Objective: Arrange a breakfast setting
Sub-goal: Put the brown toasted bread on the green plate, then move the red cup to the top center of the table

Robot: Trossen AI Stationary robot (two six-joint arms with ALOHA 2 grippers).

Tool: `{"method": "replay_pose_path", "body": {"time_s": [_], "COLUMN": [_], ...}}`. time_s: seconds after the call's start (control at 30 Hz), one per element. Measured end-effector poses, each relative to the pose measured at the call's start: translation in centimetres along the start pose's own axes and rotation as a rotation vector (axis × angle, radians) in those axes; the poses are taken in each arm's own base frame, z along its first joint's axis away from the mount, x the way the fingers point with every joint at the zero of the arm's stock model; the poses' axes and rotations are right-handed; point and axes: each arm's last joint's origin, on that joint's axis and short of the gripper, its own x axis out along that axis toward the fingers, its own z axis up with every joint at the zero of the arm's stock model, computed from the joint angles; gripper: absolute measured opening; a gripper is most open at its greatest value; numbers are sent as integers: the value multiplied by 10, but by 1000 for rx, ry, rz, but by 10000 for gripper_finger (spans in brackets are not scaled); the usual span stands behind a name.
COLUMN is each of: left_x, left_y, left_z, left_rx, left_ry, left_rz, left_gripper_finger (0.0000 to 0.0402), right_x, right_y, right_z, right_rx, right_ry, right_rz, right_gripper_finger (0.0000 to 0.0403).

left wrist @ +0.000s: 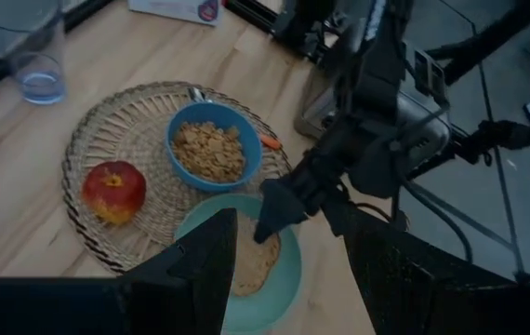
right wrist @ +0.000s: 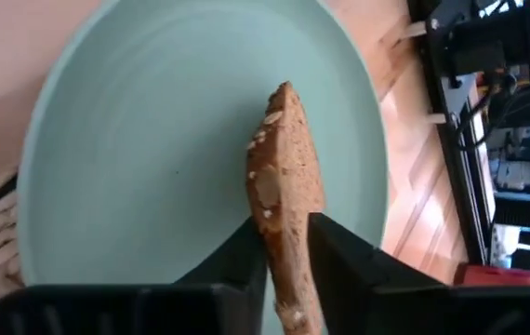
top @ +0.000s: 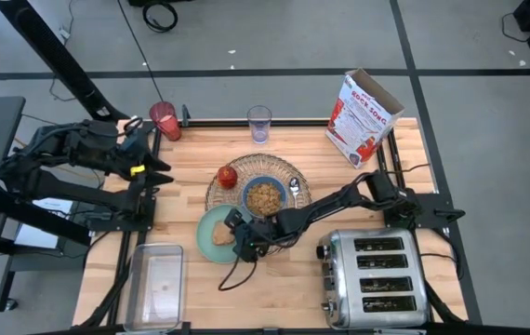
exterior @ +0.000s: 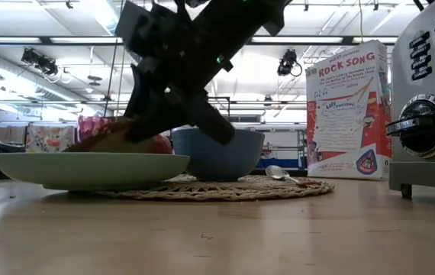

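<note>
Landmark: round woven mat [top: 246, 182], mid-table; 1 of these.
Right gripper [top: 239, 235]: over the plate, fingers [right wrist: 246, 256] pinching the toast on edge.
Toast [right wrist: 286, 200]: 1 slice, upright/tilted betw. the right fingers, above the plate; can't tell if its lower edge touches the plate.
Plate [top: 211, 223]: 1, mint green, at the mat's near-left edge, overlapping the rim.
Bowl [top: 264, 196]: 1, blue, full of cereal, on the mat, centre-right.
Apple [top: 227, 175]: 1, red, on the mat, left of the bowl, apart from it.
Spoon [top: 294, 187]: 1, on the mat, just right of the bowl; orange handle tip shows in left wrist view.
Glasses: 2. Red-filled glass [top: 165, 120] well off the mat, far-left by the table edge; clear glass [top: 259, 123] beyond the mat, far side, looks empty.
Left gripper [top: 156, 171]: left of the mat, hovering, fingers spread, holding nothing.
Cereal box [top: 364, 116]: 1, far right of the mat.
Toaster [top: 373, 277]: 1, chrome, 4 slots, near-right of the mat.
Clear tub [top: 156, 284]: 1, near-left of the mat.
</note>
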Motion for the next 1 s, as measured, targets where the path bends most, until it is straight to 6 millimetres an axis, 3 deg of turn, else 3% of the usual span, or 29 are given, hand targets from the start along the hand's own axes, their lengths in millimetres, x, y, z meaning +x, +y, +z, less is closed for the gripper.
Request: {"method": "replay_pose_path", "body": {"time_s": [0.27,0.57,0.77,1.0], "left_x": [7,39,67,91], "left_y": [2,30,82,168], "left_z": [8,30,52,59], "left_rx": [-13,-113,-179,-344], "left_ry": [-89,-102,-1,191], "left_rz": [120,469,742,971], "left_gripper_finger": [204,204,204,204], "right_x": [-34,-118,-198,-294], "right_y": [-19,-63,-98,-119], "right_z": [1,-4,-25,-49], "right_rx": [123,312,518,802], "right_ry": [-9,-42,-52,-177], "right_rz": [15,-54,-201,-372], "right_gripper_finger": [160,208,217,216]}}
